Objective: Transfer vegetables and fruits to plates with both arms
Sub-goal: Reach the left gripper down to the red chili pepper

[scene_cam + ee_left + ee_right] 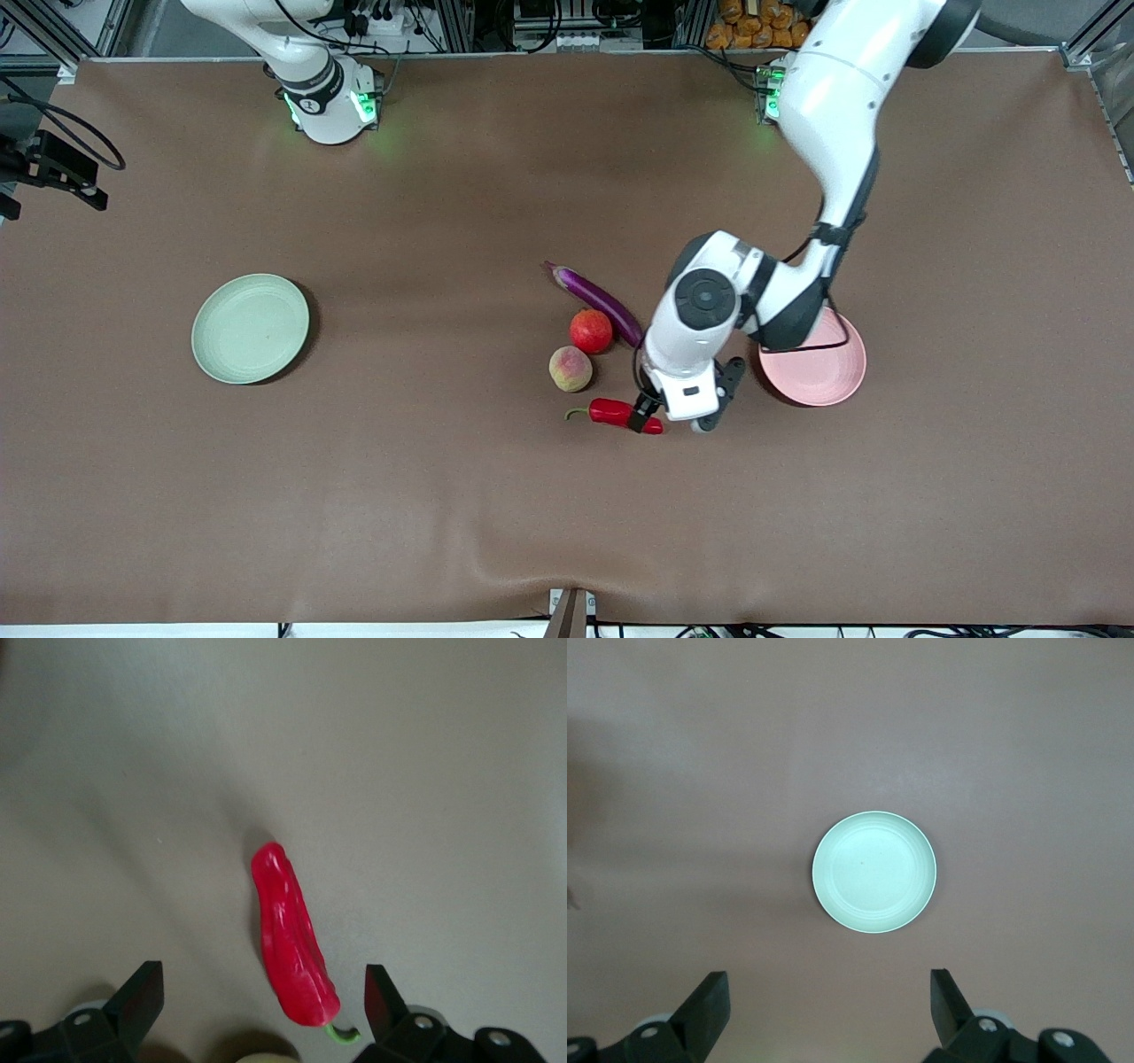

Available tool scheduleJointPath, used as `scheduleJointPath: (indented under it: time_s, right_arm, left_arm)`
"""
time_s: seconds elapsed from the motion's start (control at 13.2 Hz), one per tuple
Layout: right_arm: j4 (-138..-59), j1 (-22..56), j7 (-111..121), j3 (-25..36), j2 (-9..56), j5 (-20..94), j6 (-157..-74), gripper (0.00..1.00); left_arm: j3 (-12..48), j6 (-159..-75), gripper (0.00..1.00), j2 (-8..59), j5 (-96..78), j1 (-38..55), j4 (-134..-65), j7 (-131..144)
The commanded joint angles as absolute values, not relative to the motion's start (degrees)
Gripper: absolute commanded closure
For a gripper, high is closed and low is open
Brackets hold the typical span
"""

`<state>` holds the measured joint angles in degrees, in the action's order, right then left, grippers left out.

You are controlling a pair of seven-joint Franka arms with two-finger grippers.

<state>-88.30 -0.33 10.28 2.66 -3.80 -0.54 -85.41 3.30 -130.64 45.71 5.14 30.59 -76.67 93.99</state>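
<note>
The red chili pepper (620, 414) lies on the brown cloth, nearest the front camera of the group. My left gripper (680, 409) is open, low over the chili's tip end; in the left wrist view the chili (291, 939) lies between the open fingers (142, 997), untouched. The peach (570, 368), the red fruit (591, 330) and the purple eggplant (598, 301) lie just farther back. The pink plate (828, 372) is partly hidden under the left arm. The green plate (251, 328) lies toward the right arm's end. My right gripper (828, 979) is open and empty, high over the green plate (874, 871).
My black right gripper (53, 168) juts in at the right arm's end of the table. A clamp (570, 613) sits at the table's front edge. The robot bases (332, 106) stand along the back edge.
</note>
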Motion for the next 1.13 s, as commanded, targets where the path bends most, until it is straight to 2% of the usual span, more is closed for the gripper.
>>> scheduleJointPath:
  time_s: [0.0,0.38,0.83,1.06]
  right_arm:
    - [-88.24,-1.14,10.28,2.20,-3.87,0.79,-85.25,0.00]
    - [-88.24,-1.14,10.28,2.20,-3.87,0.79,-85.17,0.00]
    - [-88.24,-1.23,10.37,2.28,-3.87,0.79,-85.17,0.00]
    - [-87.54,-1.32,11.16,2.29,-1.07,0.09,-85.26,0.00]
  left_arm:
    - [1.49,-133.50,0.00,49.56,6.15,32.78,-74.18,97.64]
    - [1.49,-137.28,0.00,52.99,6.15,33.13,-74.18,97.47]
    - [1.49,-138.07,0.00,54.32,6.15,32.87,-74.18,96.50]
    - [1.49,-138.25,0.06,54.32,6.15,32.78,-74.18,96.50]
